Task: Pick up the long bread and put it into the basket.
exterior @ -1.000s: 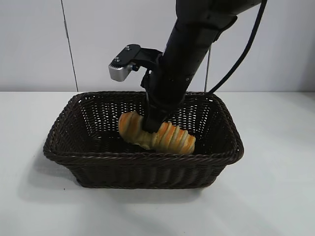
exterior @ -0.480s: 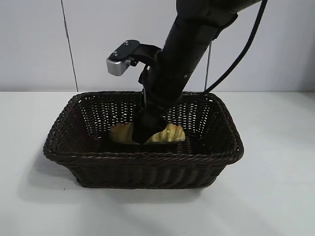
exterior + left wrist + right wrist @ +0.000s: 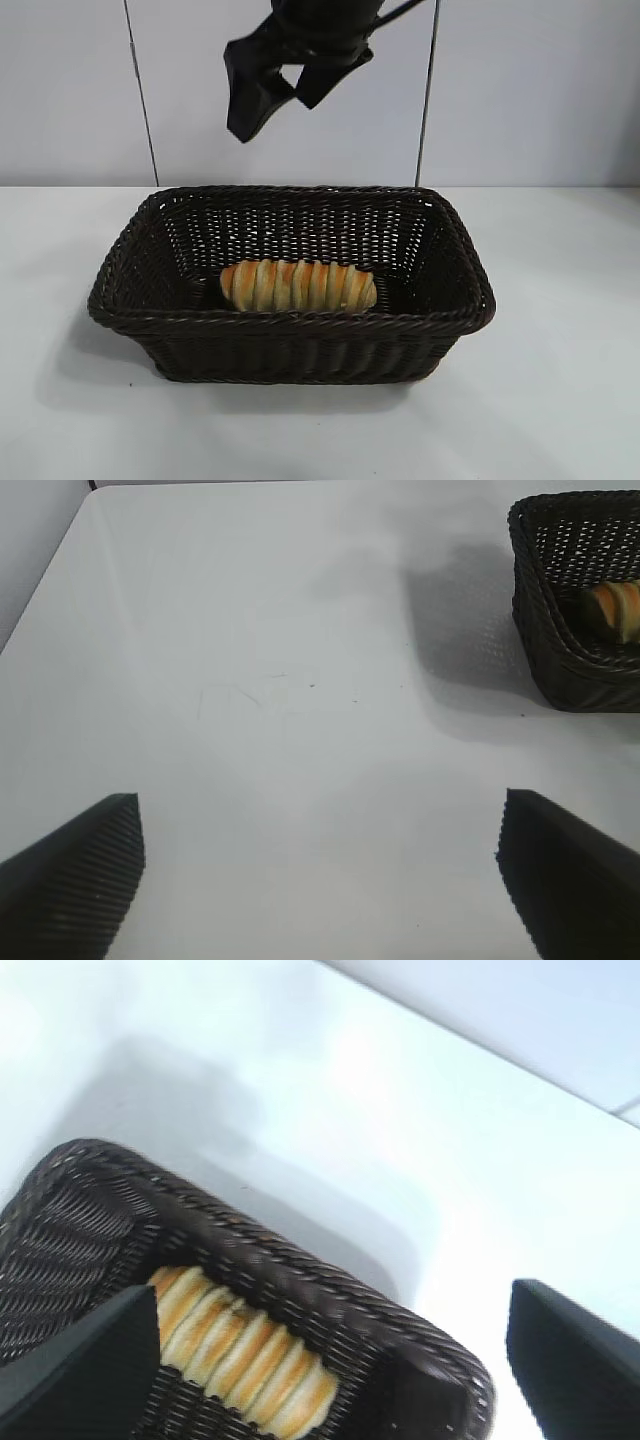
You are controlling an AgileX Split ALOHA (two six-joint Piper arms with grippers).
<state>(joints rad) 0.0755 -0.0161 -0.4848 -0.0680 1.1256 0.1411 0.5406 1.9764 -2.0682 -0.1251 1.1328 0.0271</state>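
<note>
The long bread (image 3: 298,286), a golden loaf with orange-brown ridges, lies flat on the floor of the dark wicker basket (image 3: 292,320), toward its front wall. My right gripper (image 3: 277,115) hangs high above the basket's back rim, open and holding nothing. In the right wrist view the long bread (image 3: 245,1350) shows inside the basket (image 3: 300,1270), well below the spread right gripper (image 3: 333,1295). My left gripper (image 3: 320,820) stands open over bare table, away from the basket (image 3: 570,630), where one end of the long bread (image 3: 618,608) peeks out.
The white table (image 3: 560,400) spreads on all sides of the basket. A pale wall (image 3: 540,90) with vertical seams rises behind it.
The right gripper let go of the long bread, which dropped to lie flat in the basket. The right arm then rose out of the basket. The left gripper stayed put.
</note>
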